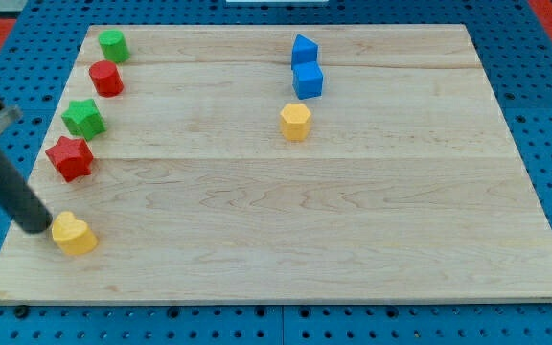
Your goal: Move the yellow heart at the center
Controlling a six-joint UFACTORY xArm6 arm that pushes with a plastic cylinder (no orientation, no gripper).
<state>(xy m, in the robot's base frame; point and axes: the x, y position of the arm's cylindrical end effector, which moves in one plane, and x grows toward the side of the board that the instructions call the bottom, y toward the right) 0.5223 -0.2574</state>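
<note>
The yellow heart [74,234] lies on the wooden board [286,240] near its lower left corner. My tip [39,227] is at the end of the dark rod that comes in from the view's left; it sits just left of the yellow heart, touching or nearly touching its left side.
Along the left edge lie a red star [70,157], a green star [84,118], a red cylinder [106,78] and a green cylinder [113,45]. Near the top centre are two blue blocks [305,50] [308,80] and a yellow hexagon [295,122].
</note>
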